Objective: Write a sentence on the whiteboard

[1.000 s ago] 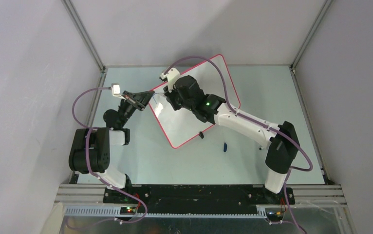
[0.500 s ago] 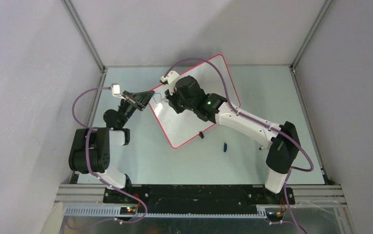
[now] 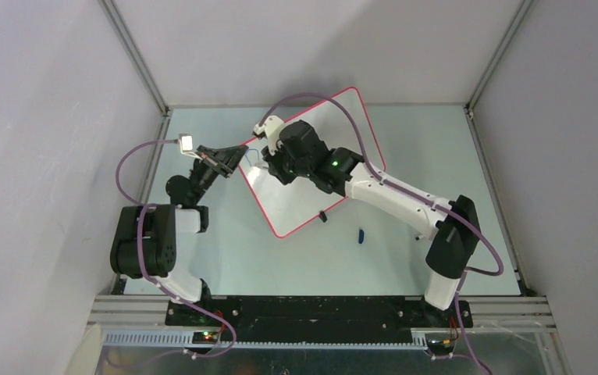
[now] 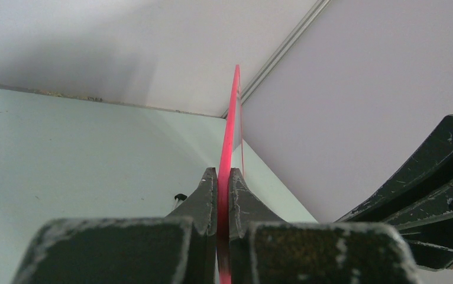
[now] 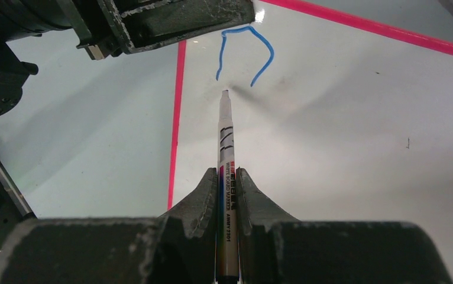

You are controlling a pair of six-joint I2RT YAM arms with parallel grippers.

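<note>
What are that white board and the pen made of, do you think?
The whiteboard looks like a smooth glossy panel, coated plastic or metal, I cannot tell which: it shows glare and soft reflections. Its pink rim looks like bright plastic. The marker seems plastic: a smooth white barrel with printed lettering.

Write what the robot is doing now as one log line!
left end effector: shut on whiteboard edge | right end effector: shut on marker | sentence: one blue stroke so far
</note>
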